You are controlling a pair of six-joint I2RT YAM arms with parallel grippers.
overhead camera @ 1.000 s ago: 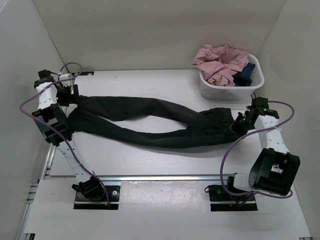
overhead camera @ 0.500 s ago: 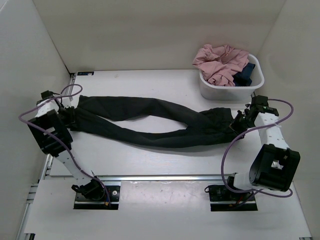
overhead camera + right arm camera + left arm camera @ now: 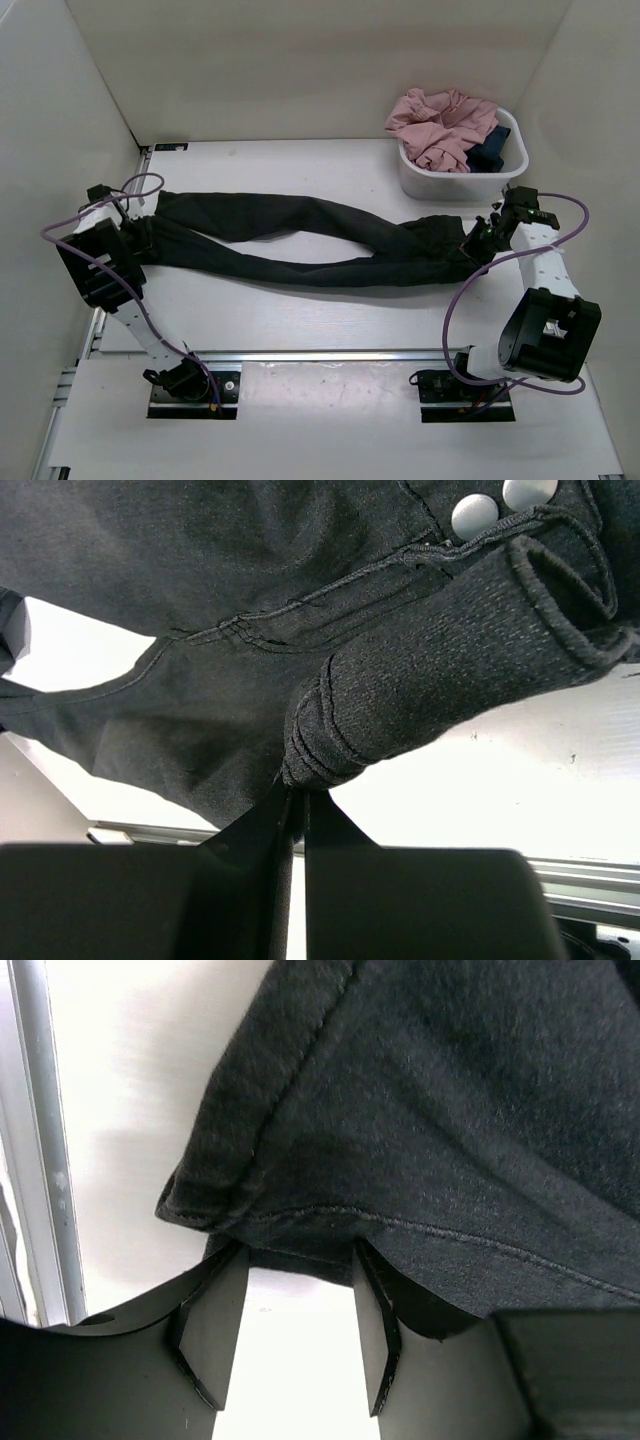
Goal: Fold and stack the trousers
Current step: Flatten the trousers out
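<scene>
**Trousers:** The trousers (image 3: 300, 245) are plain black soft fabric and lie flat and unfolded along the tabletop (image 3: 300, 320). They reach from near its left edge almost to its right edge. The waist is at the right end and both hems at the left. The two legs lie close together near the hems, part at mid-length so that a sliver of white surface shows, and join again at the seat. The right wrist view shows two silver snaps (image 3: 474, 515) and a ribbed waistband rolled into a tube.

**Left gripper:** The left gripper (image 3: 300, 1260) sits at the hem end by the left edge. Its fingers are apart, with bare tabletop showing between them. The stitched hem lies across the fingertips (image 3: 215, 1290); the view does not settle whether cloth is caught.

**Right gripper:** The right gripper (image 3: 298, 790) has its fingers pressed together on a fold of the waistband.

**Other items:** A white bin (image 3: 460, 185) at the far right corner holds pink clothes (image 3: 440, 125) and a dark blue garment (image 3: 495, 140).
</scene>
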